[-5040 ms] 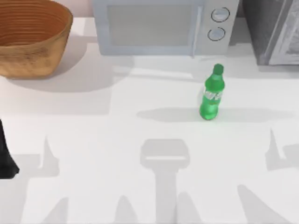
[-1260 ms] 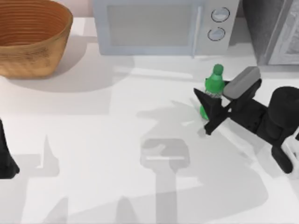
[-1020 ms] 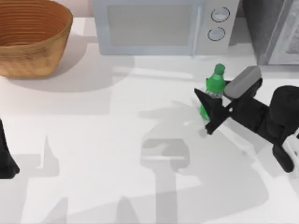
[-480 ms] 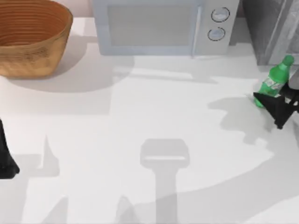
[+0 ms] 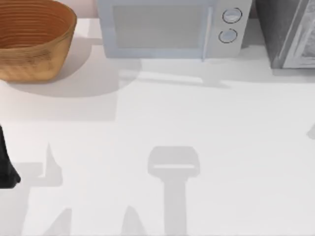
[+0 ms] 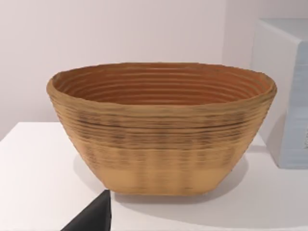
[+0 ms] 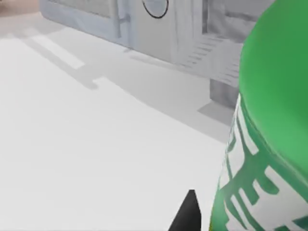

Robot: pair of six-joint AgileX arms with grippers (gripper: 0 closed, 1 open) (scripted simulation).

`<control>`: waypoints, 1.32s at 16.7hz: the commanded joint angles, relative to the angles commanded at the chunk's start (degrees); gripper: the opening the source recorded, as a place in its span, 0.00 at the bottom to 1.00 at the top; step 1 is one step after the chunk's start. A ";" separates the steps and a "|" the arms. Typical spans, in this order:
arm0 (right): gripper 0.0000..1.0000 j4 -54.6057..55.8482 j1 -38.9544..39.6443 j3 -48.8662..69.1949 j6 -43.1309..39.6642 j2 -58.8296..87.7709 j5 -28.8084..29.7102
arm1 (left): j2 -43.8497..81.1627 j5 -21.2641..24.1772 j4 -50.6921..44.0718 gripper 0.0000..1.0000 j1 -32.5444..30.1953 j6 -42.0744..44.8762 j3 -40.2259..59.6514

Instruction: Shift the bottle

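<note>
The green bottle (image 7: 272, 144) with its white-and-green label stands very close in the right wrist view. My right gripper (image 7: 240, 211) is shut on the bottle, and one black fingertip (image 7: 187, 216) shows beside the label. The white table (image 7: 72, 144) lies below and beyond it. My left arm (image 5: 6, 167) is parked at the table's left edge in the top view. In the left wrist view a single dark fingertip (image 6: 94, 216) of the left gripper shows, with no second finger beside it.
A woven brown basket (image 5: 29, 39) (image 6: 163, 130) stands at the back left. A light grey microwave (image 5: 167, 27) (image 7: 120, 19) sits at the back centre. A dark grey appliance (image 5: 290, 32) stands at the back right corner.
The right gripper closed on the bottle near the microwave, then carried it to the right. Both have left the top view past its right edge. The left arm has not moved.
</note>
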 joint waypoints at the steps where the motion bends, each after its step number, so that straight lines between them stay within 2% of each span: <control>1: 0.00 -2.34 -2.16 0.57 -1.99 -0.87 -1.96 | 0.00 0.00 0.00 1.00 0.00 0.00 0.00; 4: 0.00 -5.80 -5.44 1.53 -5.16 -2.35 -5.13 | 0.00 0.00 0.00 1.00 0.00 0.00 0.00; 11: 0.00 -3.93 -5.06 1.14 -3.34 -1.04 -4.93 | 0.00 0.00 0.00 1.00 0.00 0.00 0.00; 14: 0.00 3.28 -4.21 0.22 1.97 1.76 -4.41 | 0.00 0.00 0.00 1.00 0.00 0.00 0.00; 22: 0.00 33.90 1.10 -2.86 21.02 7.81 -0.05 | 0.00 0.00 0.00 1.00 0.00 0.00 0.00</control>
